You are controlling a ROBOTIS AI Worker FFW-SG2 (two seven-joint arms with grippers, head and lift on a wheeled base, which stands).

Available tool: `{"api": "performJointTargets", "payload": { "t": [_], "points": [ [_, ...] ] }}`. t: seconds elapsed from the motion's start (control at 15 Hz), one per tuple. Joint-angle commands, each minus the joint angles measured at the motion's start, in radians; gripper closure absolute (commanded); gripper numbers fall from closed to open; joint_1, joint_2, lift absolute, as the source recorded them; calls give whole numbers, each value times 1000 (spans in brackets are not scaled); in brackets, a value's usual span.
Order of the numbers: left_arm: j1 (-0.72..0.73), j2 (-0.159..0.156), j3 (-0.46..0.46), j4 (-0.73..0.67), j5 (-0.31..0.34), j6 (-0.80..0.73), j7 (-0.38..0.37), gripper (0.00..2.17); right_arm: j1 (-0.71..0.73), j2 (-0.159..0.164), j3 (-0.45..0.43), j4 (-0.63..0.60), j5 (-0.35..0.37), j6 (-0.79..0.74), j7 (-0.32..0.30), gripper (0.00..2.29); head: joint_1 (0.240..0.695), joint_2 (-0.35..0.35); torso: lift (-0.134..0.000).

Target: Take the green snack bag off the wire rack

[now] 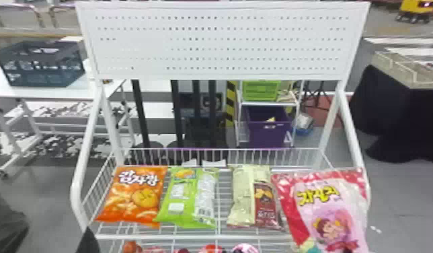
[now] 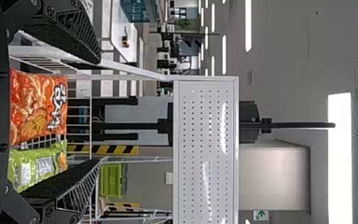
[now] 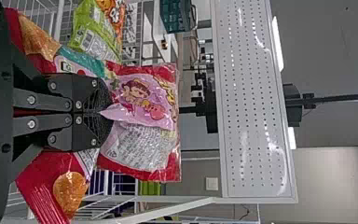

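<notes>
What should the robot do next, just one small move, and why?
Probably ease the open left gripper rightward, toward the green snack bag: in its wrist view the orange bag lines up more centrally between the fingers, while the right gripper is shut in front of the pink bag.

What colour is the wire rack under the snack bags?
The wire rack is white, which shows best in the head view.

The wire rack (image 1: pixel 192 237) carries orange bag (image 1: pixel 135 196), green bag (image 1: pixel 184 198), cream-brown bag (image 1: pixel 254 198).

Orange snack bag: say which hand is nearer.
Left. The left hand is open before the orange snack bag; the right hand is shut in front of the pink bag at the right of the rack.
</notes>
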Motion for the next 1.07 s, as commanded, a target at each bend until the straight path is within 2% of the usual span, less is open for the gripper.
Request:
{"api": "performJointTargets", "payload": {
  "t": [0.0,0.13,0.27,0.47,0.67,0.87,1.0],
  "points": [
    [-20,3,-3,4,10,6,1,147,0,1,0,2,0,0,-1,2175,499,0,0],
    [-107,24,-50,38,25,88,4,147,0,9,0,2,2,-3,-7,2175,499,0,0],
    [-273,80,-182,119,18,159,57,147,3,21,6,-3,8,-18,-6,2175,499,0,0],
    [-523,94,-339,291,50,266,98,151,8,43,29,-3,46,-46,-6,2179,499,0,0],
    [-741,81,-472,467,104,291,115,151,13,49,33,8,55,-68,-7,2175,499,0,0],
    [-922,44,-563,667,154,303,118,151,14,61,32,23,58,-77,-7,2179,499,0,0],
    [-1017,15,-592,788,200,300,118,154,16,64,32,26,66,-77,-7,2179,499,0,0]
  ]
}}
